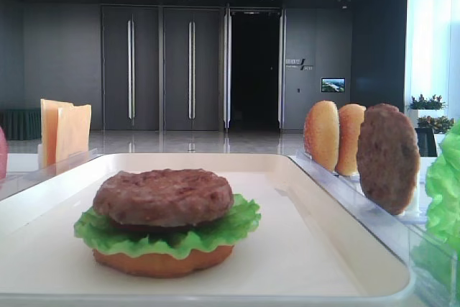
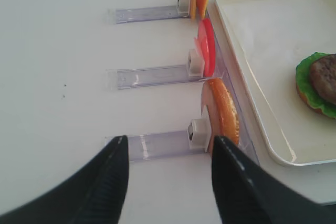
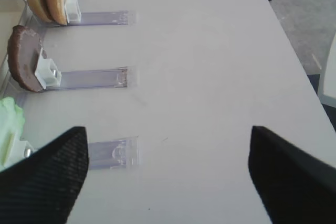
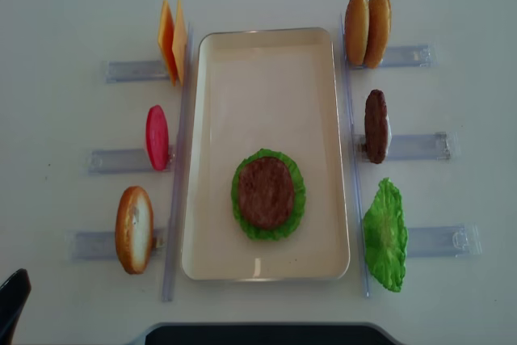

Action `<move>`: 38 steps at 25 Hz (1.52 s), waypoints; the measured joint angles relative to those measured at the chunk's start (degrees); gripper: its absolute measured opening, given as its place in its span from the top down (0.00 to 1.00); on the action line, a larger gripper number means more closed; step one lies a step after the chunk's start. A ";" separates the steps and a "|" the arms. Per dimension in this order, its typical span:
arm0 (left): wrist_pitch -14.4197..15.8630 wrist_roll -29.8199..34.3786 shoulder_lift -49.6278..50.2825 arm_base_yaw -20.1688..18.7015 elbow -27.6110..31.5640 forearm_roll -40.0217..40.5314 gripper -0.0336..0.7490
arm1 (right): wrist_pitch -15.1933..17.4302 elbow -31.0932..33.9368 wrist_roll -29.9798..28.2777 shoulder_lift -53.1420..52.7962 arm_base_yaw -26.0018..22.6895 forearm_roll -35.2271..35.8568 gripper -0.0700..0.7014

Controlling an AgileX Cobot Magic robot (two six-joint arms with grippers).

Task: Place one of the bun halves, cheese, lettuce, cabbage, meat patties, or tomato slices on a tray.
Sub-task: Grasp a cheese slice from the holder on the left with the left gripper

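Note:
The cream tray (image 4: pixel 266 62) holds a stack: a bun half under lettuce (image 4: pixel 242 217) and a meat patty (image 4: pixel 265 191). Left of the tray stand two cheese slices (image 4: pixel 171 38), red tomato slices (image 4: pixel 157 136) and a bun half (image 2: pixel 226 113). To its right are two bun halves (image 4: pixel 367 28), a patty (image 4: pixel 376 125) and a lettuce leaf (image 4: pixel 384 233). My left gripper (image 2: pixel 169 141) is open and empty above the table, its right finger just short of the near bun half. My right gripper (image 3: pixel 167 129) is wide open over bare table.
Clear plastic holders (image 4: pixel 129 70) stick out from both long sides of the tray and carry the upright pieces. A dark base (image 4: pixel 258 335) sits at the table's front edge. In the right wrist view the table edge and floor (image 3: pixel 304 3) lie at the far right.

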 joint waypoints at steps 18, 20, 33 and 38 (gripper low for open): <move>0.00 0.00 0.00 0.00 0.00 0.00 0.46 | 0.00 0.00 0.00 0.00 0.00 0.00 0.15; 0.00 0.00 0.00 0.00 0.00 0.00 0.46 | 0.00 0.00 0.00 0.00 0.00 0.00 0.15; 0.00 0.00 0.00 0.00 0.00 0.00 0.46 | -0.05 0.00 0.00 0.00 0.00 0.00 0.15; 0.00 0.00 0.00 0.00 0.00 0.05 0.46 | -0.10 0.00 0.00 0.00 0.00 0.00 0.15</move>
